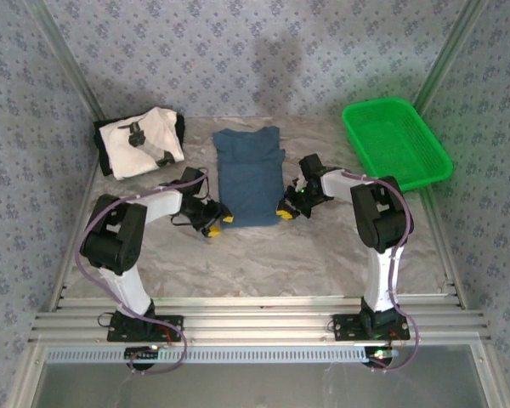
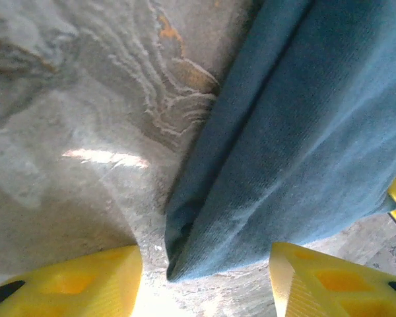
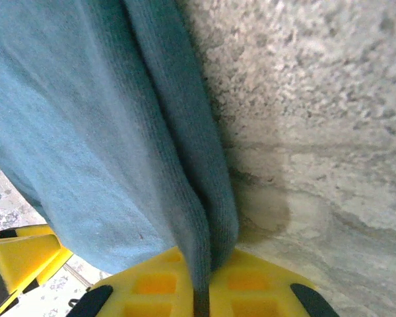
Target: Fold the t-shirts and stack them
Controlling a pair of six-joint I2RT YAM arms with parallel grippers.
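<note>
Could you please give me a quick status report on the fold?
Right gripper shut on blue t-shirt, near right corner. Left gripper open, straddling near left corner. White t-shirt and basket sit apart.

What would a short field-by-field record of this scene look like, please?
teal t-shirt: folded into a long strip, centre of the table
white t-shirt: folded, far left
green basket: far right, apart from the shirts
left gripper: open, jaws either side of the teal t-shirt's near left corner
right gripper: shut on the teal t-shirt's near right edge
stack: begun, white t-shirt on a black one, teal t-shirt not yet added
</note>
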